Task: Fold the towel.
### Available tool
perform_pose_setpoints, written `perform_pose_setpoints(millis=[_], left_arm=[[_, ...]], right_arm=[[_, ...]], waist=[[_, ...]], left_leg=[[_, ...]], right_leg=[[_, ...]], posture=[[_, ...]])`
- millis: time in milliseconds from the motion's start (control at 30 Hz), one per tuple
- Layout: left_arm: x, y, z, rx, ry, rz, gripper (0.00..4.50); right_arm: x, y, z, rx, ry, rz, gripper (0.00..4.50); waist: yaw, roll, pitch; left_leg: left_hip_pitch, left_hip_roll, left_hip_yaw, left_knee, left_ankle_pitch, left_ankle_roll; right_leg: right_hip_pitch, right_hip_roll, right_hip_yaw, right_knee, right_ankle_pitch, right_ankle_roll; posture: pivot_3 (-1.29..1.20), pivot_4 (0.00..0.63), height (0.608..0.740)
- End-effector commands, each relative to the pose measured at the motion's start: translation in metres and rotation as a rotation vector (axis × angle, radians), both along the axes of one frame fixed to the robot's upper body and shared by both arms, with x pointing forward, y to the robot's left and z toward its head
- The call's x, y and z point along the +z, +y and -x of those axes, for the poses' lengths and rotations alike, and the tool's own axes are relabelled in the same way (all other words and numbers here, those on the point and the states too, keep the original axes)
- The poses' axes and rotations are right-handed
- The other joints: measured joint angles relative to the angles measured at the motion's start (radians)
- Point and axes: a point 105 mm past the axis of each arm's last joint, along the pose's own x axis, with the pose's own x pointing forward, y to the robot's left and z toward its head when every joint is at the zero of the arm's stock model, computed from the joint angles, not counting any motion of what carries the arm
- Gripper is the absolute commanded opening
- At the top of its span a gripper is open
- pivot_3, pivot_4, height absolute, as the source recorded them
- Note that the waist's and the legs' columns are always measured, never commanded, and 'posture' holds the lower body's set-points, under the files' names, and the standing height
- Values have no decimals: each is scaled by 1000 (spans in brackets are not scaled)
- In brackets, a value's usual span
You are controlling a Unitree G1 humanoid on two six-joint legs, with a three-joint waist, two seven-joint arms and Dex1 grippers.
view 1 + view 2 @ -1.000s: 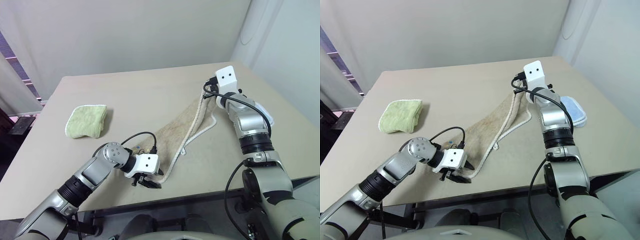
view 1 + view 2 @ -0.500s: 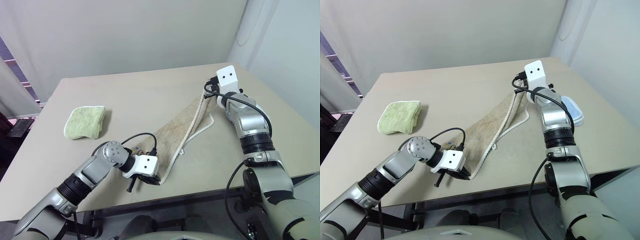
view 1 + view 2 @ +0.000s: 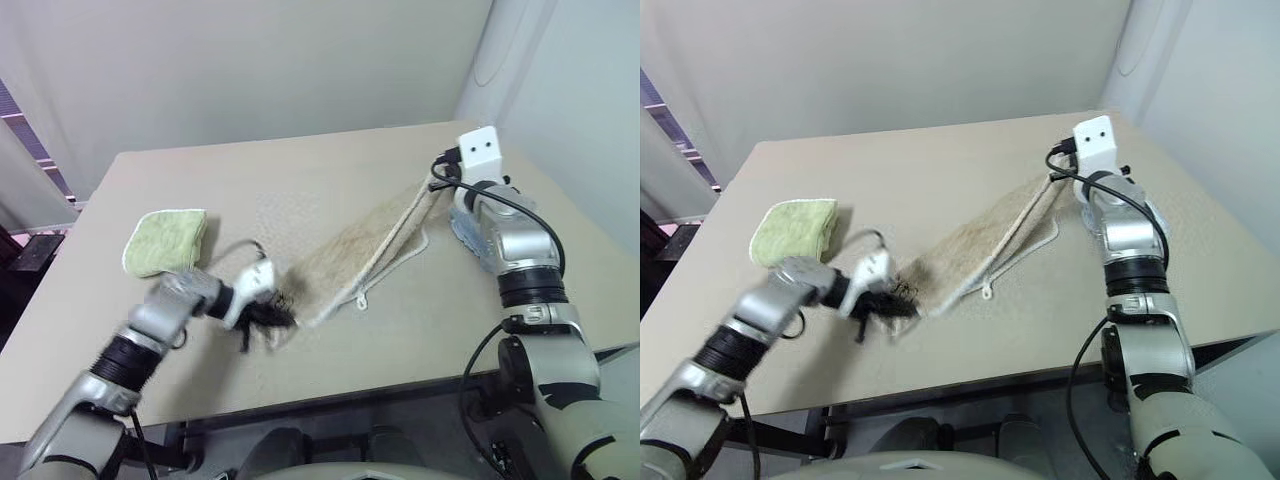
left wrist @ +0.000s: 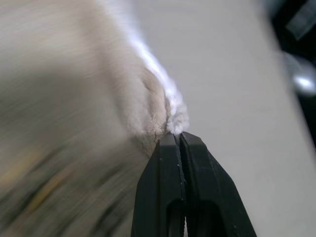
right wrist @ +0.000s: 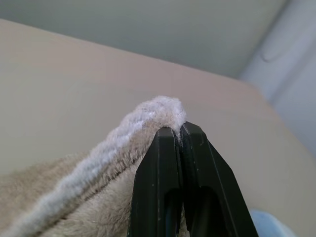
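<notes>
A: Any writing to read on the towel (image 3: 365, 240)?

B: None that I can make out; its near end is blurred. It is beige terry with a white corded edging, pulled into a long narrow band running slantwise from the near-left part of the tabletop (image 3: 300, 170) toward the far right corner.

A: How do the arms sit?

B: The left arm reaches in low from the near left edge, its forearm slanting over the table. The left gripper (image 3: 902, 303) pinches the towel's near end, and in its wrist view the two black fingers (image 4: 168, 163) are pressed together on the white-edged corner. The right arm stretches forward along the right edge, the wrist raised above the table. The right gripper (image 5: 178, 129) is clamped on the far corner, the cord edging bunched at its fingertips.

A: Does the towel lie flat?

B: Its far end is lifted; the middle sags toward the table, with a loop of edging trailing beside it.

A: Anything else?

B: A folded light-green towel (image 3: 165, 241), soft and squarish, lies near the left edge. A light-blue towel (image 3: 467, 230) lies beside the right arm.
</notes>
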Motion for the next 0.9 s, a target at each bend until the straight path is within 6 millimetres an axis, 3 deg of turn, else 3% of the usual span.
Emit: perform_pose_setpoints(millis=[33,200,367,467,700,800,900], left_arm=[[43,42,-30,207,-94,92,9],[83,75,-74,445,-214,214,9],[96,85,-123,737,-374,227,9],[119,86,-140,874,-455,301,9],[170,96,-143,962,-670,386,9],[162,105,-138,920,-697,318,9],[137,107,-124,768,-630,306,9]], right_arm=[[20,-7,1,-5,-73,-6,0],[19,-8,-3,-2,-82,0,0],[24,6,-19,19,-115,-25,0],[42,19,-31,34,-187,-8,0],[88,17,-40,-15,-332,-88,0],[81,13,-39,28,-308,-165,0],[66,17,-34,148,-288,-205,0]], waist=[[-2,0,0],[4,-1,0],[5,-2,1],[-4,-4,2],[-8,-7,4],[-12,-8,3],[-31,-8,3]], left_leg=[[0,0,1,-1,0,-1],[0,-1,1,-4,-1,-3],[1,-1,0,-1,-2,-3],[0,-2,1,0,-1,-3],[-1,-1,1,-8,1,-8],[0,-1,1,-12,1,-9],[0,-2,1,-13,2,-9]], right_leg=[[0,0,0,0,0,1],[0,0,0,-3,2,5],[2,0,-1,-4,2,5],[4,0,-1,-4,4,8],[0,0,0,-4,5,9],[0,0,0,-6,5,9],[0,0,0,-7,5,9]], posture=[[0,0,740],[0,0,740],[0,0,740],[0,0,740],[0,0,740],[0,0,740],[0,0,740]])
